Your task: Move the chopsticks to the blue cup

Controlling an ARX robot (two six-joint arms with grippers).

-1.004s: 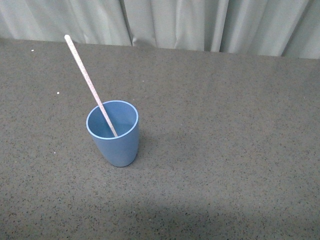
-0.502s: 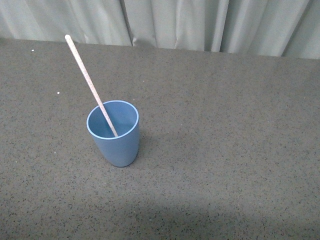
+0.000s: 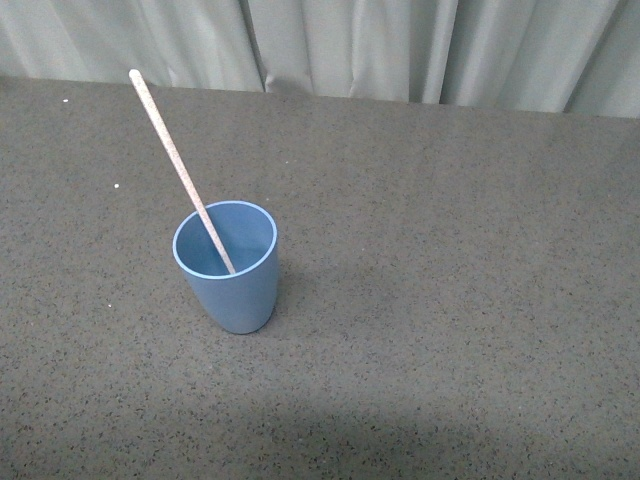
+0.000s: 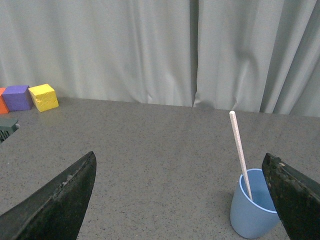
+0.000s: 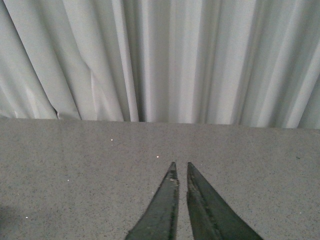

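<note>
The blue cup (image 3: 229, 270) stands upright on the dark speckled table (image 3: 450, 300), left of the middle in the front view. The chopstick (image 3: 175, 160) stands in it, its lower end inside and its top leaning up and to the far left over the rim. Neither arm shows in the front view. In the left wrist view my left gripper (image 4: 180, 165) is open and empty, and the cup (image 4: 254, 207) with the chopstick (image 4: 239, 150) sits just inside one finger. In the right wrist view my right gripper (image 5: 181, 166) is shut and empty above bare table.
Grey curtains (image 3: 400, 50) hang behind the table's far edge. In the left wrist view a yellow cube (image 4: 43, 97), a purple cube (image 4: 17, 97) and part of an orange one (image 4: 2, 100) sit at the back of the table by the curtain.
</note>
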